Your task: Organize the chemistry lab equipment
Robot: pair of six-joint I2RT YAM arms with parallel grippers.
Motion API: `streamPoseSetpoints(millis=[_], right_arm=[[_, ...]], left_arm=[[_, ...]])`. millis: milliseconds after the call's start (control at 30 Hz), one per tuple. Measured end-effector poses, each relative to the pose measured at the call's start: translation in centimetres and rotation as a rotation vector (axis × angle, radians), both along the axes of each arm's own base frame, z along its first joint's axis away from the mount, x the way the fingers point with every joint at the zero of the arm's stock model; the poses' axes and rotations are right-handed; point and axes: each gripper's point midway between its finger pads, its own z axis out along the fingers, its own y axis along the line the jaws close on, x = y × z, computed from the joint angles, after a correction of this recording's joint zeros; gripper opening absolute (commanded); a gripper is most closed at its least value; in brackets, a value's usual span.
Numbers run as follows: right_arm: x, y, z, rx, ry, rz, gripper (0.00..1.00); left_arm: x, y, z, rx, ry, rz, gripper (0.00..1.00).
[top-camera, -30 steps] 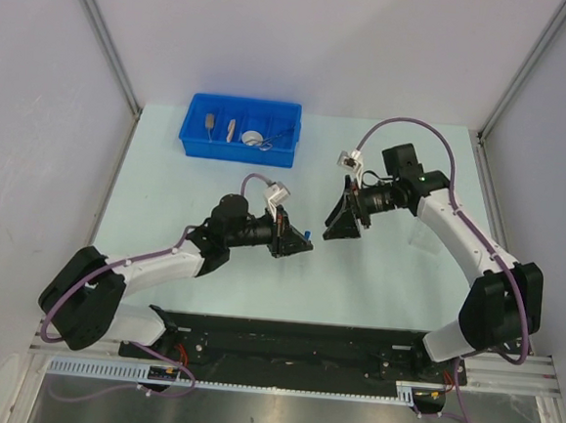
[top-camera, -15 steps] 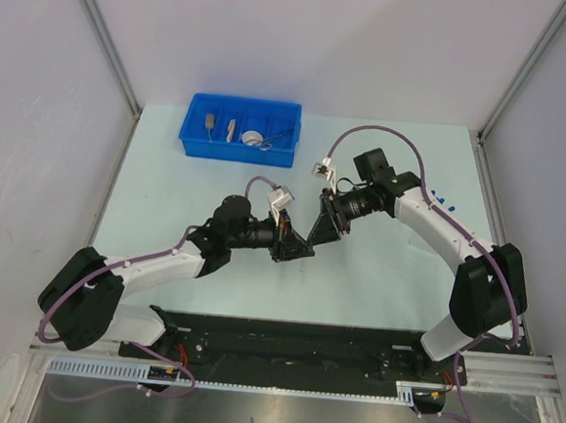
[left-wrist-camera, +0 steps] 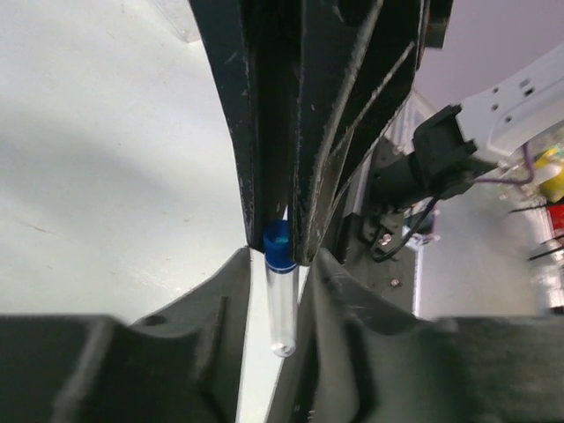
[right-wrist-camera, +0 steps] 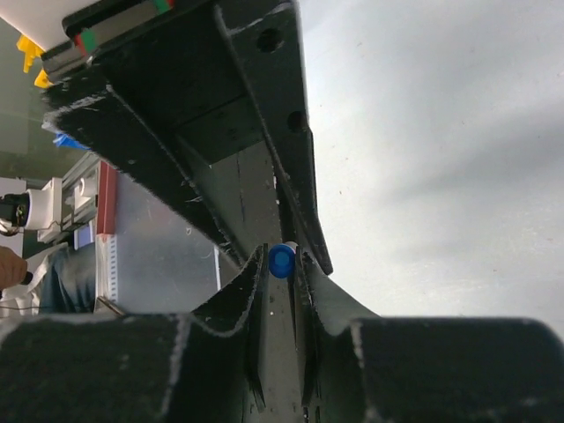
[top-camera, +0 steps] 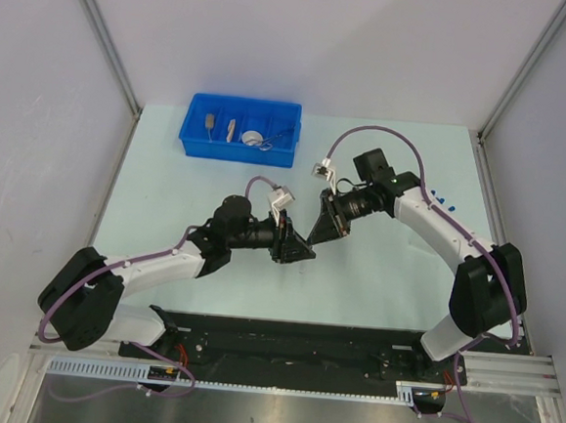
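Centrally, R tool [right-wrist-camera: 280, 263] meets tube [left-wrist-camera: 282, 304] in L tool [left-wrist-camera: 282, 256]; bin [top-camera: 231, 153] well apart.

From above, the clear blue-capped tube [left-wrist-camera: 281, 304] is hidden at centre; the small items [top-camera: 254, 138] in the blue divided plastic bin [top-camera: 229, 152], eleven o'clock, are too small to name.

Walled on three sides with plain pale grey panels [top-camera: 306, 37], joined at the back corners by slim silver metal corner posts [top-camera: 103, 33]; floored by a flat pale mint desk [top-camera: 158, 182], evenly and softly lit.
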Motion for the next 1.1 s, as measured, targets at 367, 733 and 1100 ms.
streamPoseSetpoints(millis=[367, 733, 1100], right_arm=[[2.0, -2.5, -0.6, -0.073, -0.092, -0.081, 0.06], [10.2, -16.0, 1.8, -0.235, -0.367, -0.536, 0.07], [15.7, -30.9, -1.6, -0.545, -0.473, -0.945, 0.08]], left_arm=[[0.5, 1.0, 1.8, -0.002, -0.021, 0.071, 0.83], [6.7, 12.4, 6.5, 0.084, -0.175, 0.531, 1.00], [8.1, 20.0, 6.9, 0.360, -0.270, 0.745, 1.00]])
